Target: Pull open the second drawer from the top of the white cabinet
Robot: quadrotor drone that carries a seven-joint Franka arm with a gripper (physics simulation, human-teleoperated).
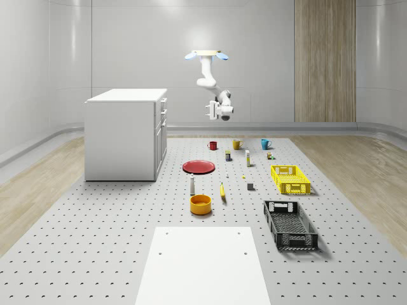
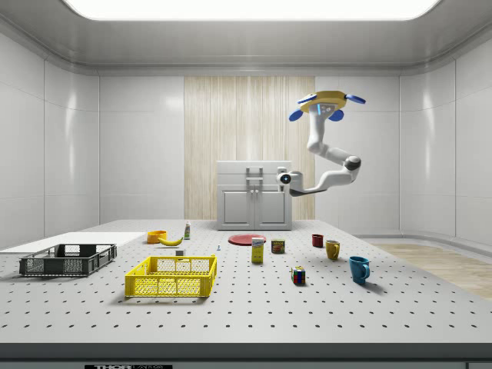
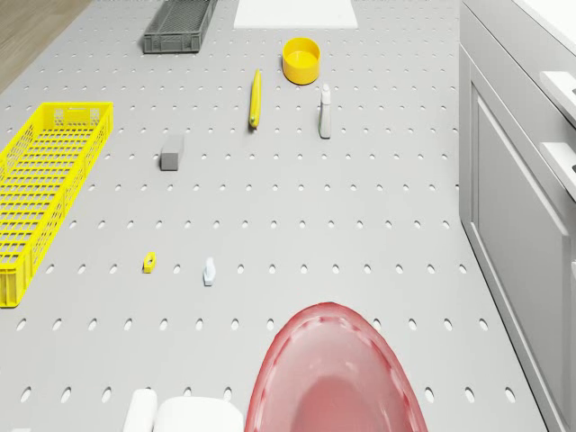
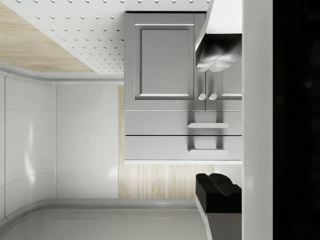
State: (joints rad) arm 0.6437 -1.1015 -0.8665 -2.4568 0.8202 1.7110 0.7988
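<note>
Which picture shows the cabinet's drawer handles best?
The wrist view: it faces the cabinet front, with both drawer handles plain. The side view shows them small; the drone view catches them edge-on.

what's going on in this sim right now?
The drone hovers above the table's far end, beside the white cabinet's front and past the red plate. Its arm reaches toward the cabinet, with the gripper level with the drawer handles but not touching them. Both drawers look closed, so the pull hasn't started.
</note>
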